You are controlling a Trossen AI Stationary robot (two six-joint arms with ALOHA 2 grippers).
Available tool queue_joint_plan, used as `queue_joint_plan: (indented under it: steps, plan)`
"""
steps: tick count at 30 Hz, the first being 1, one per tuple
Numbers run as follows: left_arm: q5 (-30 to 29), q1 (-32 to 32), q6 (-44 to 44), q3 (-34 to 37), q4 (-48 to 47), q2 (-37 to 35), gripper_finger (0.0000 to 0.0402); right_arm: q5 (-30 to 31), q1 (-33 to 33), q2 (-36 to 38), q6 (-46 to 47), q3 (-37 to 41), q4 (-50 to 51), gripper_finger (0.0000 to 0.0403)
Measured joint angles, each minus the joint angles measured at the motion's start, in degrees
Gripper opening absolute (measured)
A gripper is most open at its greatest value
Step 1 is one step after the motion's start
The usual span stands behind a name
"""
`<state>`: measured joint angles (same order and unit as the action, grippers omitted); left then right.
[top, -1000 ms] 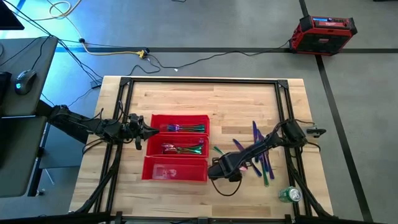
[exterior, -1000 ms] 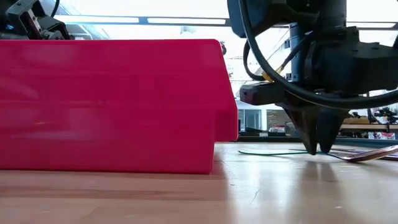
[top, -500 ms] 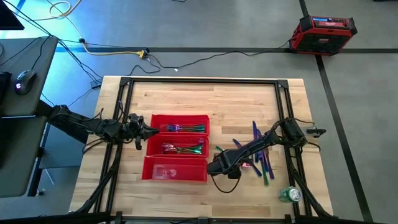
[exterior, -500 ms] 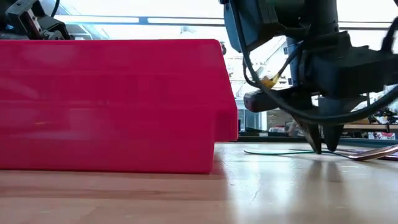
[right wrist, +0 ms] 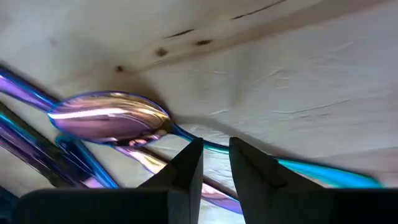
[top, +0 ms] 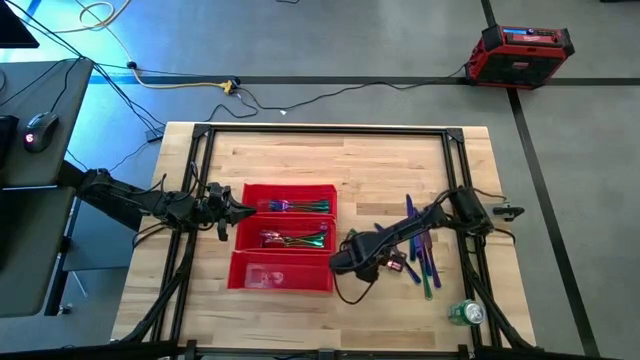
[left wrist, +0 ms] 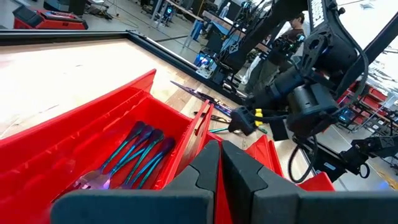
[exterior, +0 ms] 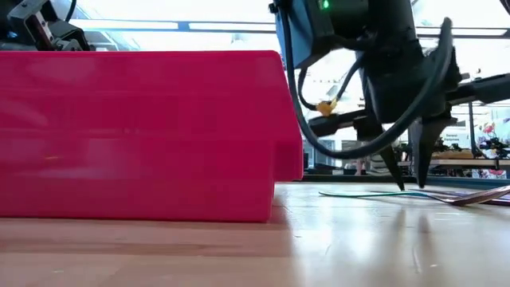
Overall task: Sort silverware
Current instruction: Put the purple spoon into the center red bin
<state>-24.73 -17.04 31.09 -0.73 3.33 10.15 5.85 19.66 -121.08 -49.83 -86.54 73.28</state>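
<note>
The red tray (top: 290, 187) sits left of centre, with silverware in its far (top: 300, 206) and middle (top: 290, 240) compartments. Loose silverware (top: 418, 245) lies in a pile on the wood at the right. My right gripper (top: 352, 262) points down at the pile's left end. Its fingers (right wrist: 216, 155) are slightly apart above the teal handle (right wrist: 323, 174) of a purple-gold spoon (right wrist: 109, 118) lying flat. In the low view its tips (exterior: 409, 186) stand just above the table. My left gripper (top: 232, 210) waits shut at the tray's left side.
A green can (top: 465, 312) stands near the table's front right corner. A black frame (top: 320, 130) runs around the tabletop. Bare wood lies between the tray's high wall (exterior: 143, 135) and the pile. A red box (top: 520, 50) sits on the floor beyond the table.
My right gripper has rolled about the line it points along, so its fingers now stand differently over the spoon. It has stayed nearly in place at the pile's left end. The spoon has shifted a little.
</note>
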Motion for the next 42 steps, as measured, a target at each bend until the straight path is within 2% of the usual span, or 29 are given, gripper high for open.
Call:
queue_joint_plan:
  steps: [7, 13, 18, 26, 31, 34, 36, 42]
  plan:
    - [-0.02, 0.02, -0.11, 0.00, -0.02, 0.35, 0.0000, -0.18, 0.31, 0.00, -8.32, -0.28, 2.70, 0.0066]
    - [-0.82, 0.00, -0.01, 0.00, 0.02, 1.78, 0.0000, 2.93, 0.64, 0.00, -18.76, 1.59, 4.44, 0.0066]
    - [-1.57, 0.02, 0.18, 0.00, 0.04, 3.09, 0.0000, 2.97, 0.62, 0.00, -19.21, 1.63, 0.59, 0.0074]
    - [-2.03, 0.00, 0.22, 0.00, 0.07, 3.82, 0.0000, 1.39, 0.60, 0.00, -19.99, 1.74, -0.05, 0.0121]
    - [-2.03, 0.00, 0.30, 0.00, 0.09, 3.82, 0.0000, 3.84, 0.68, 0.27, -22.68, 5.56, -2.57, 0.0125]
    - [-2.05, 0.02, 0.31, 0.00, 0.09, 3.84, 0.0000, 7.16, 1.20, 0.48, -21.10, 7.37, -4.49, 0.0117]
    - [-2.16, 0.02, 0.29, 0.00, 0.11, 3.82, 0.0000, 6.84, 1.09, 0.46, -18.07, 7.41, -4.64, 0.0104]
    - [-2.16, 0.00, 0.31, 0.00, 0.24, 3.82, 0.0000, 4.79, 0.98, 0.35, -7.35, 7.38, -5.35, 0.0025]
